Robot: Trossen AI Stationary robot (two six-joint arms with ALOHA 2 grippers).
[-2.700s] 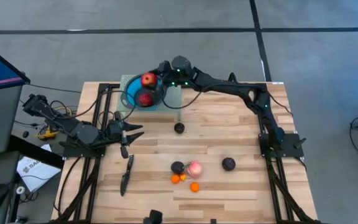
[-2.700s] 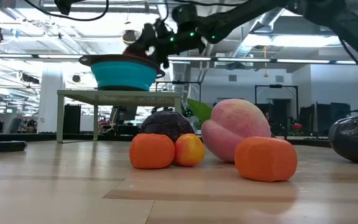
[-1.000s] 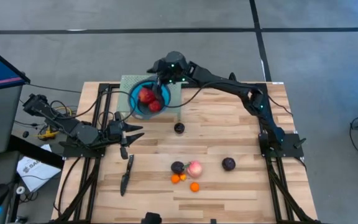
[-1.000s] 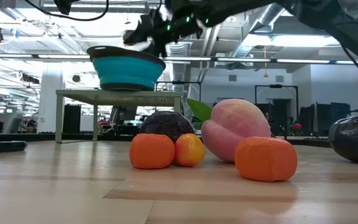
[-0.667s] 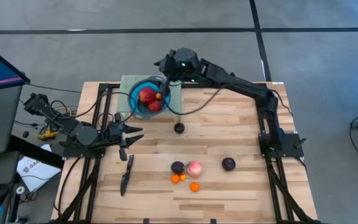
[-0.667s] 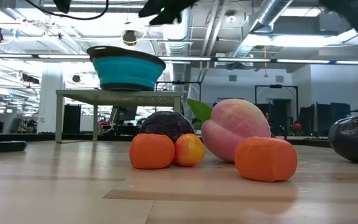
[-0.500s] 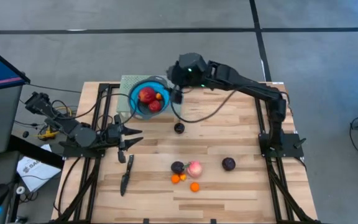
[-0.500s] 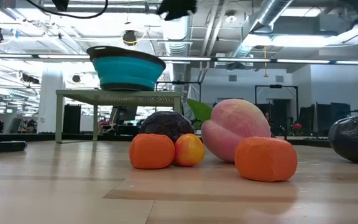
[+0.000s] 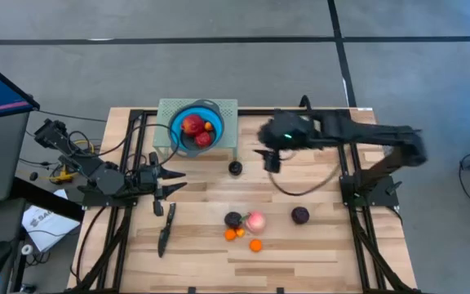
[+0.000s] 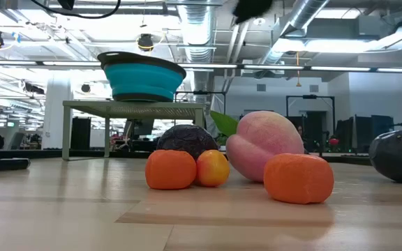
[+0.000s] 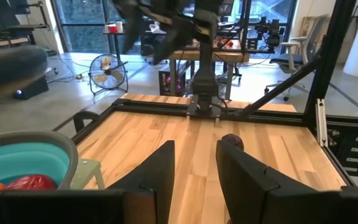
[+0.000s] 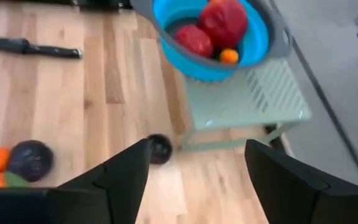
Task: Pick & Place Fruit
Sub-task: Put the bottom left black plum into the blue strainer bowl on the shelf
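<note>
The fruit lies in two places. Two red pieces and a tiny orange one sit in the blue bowl (image 9: 196, 128) (image 12: 213, 37), which stands on a pale green rack (image 9: 219, 110). One dark purple piece (image 9: 235, 168) (image 12: 160, 148) lies alone in front of the rack. Near the table's near edge lie the pink piece (image 9: 255, 220) (image 10: 265, 144), a dark one (image 9: 232, 220), tiny orange ones (image 9: 255, 245) and another dark one (image 9: 300, 216). My right gripper (image 9: 269, 158) (image 12: 197, 144) hangs open above the table, right of the lone dark piece. My left gripper (image 9: 168, 180) (image 11: 194, 146) waits open at the left.
A long black knife (image 9: 166, 229) (image 12: 30, 46) lies on the wood near my left gripper. The rack with the bowl stands at the far edge. Bare wood shows between the lone dark piece and the near group. A screen and cables sit beyond the table's left edge.
My right gripper has left the bowl, risen, and swung toward the table's right and near side; it now hangs over the table's middle. One red piece has gone from my right gripper down into the bowl; the other has stayed in it. The other fruit and the knife have kept their places.
</note>
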